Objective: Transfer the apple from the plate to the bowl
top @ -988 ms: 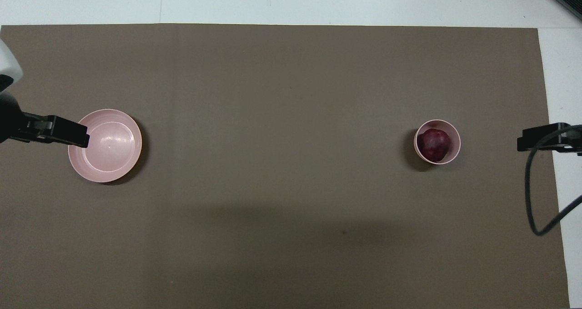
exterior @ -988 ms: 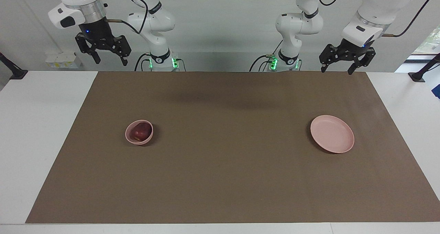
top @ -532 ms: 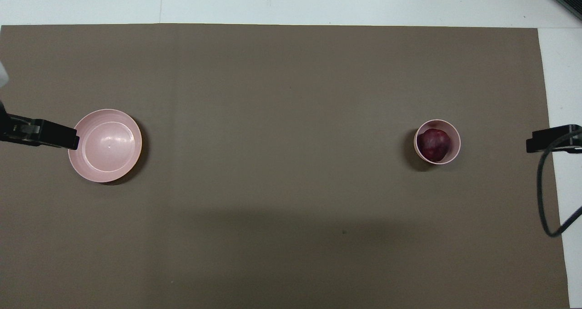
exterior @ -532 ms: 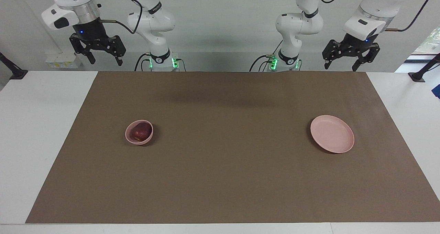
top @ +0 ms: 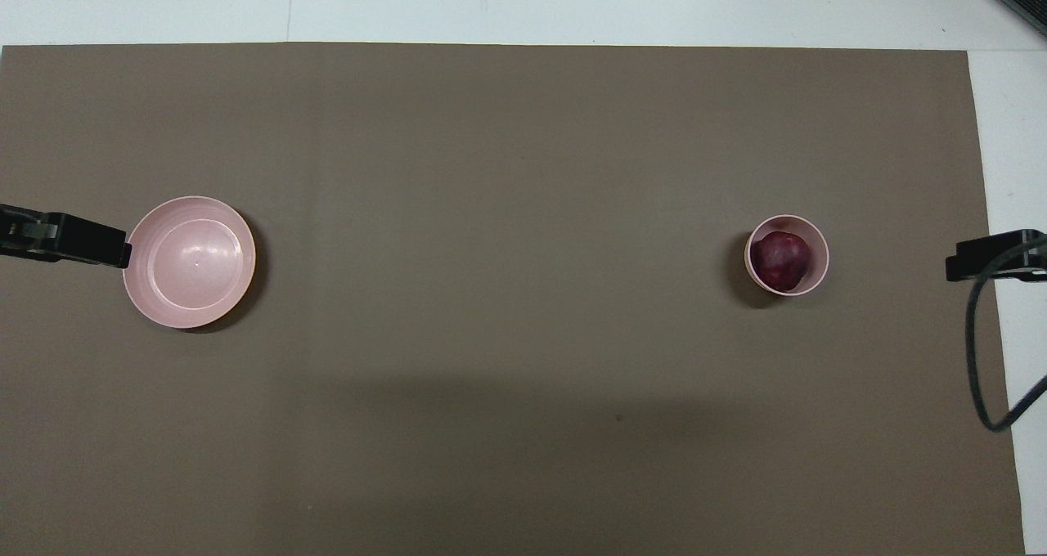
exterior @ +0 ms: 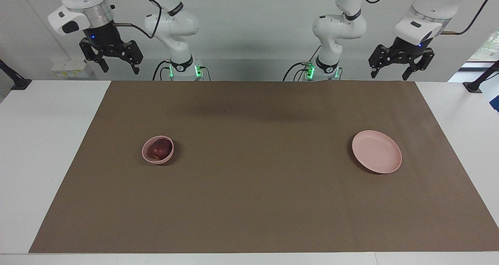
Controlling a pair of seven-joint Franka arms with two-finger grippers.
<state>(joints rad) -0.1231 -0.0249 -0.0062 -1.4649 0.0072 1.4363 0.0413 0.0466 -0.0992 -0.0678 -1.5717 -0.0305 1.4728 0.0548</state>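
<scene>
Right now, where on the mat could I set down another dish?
The widest free patch is the brown mat between the bowl, which holds the apple, and the empty plate. The strips nearer to and farther from the robots are bare too. Nowhere is crowded; the left gripper and right gripper hang raised and open.

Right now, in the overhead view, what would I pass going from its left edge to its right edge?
left gripper → plate → bowl holding the apple → right gripper. All lie at least partly over a brown mat.
</scene>
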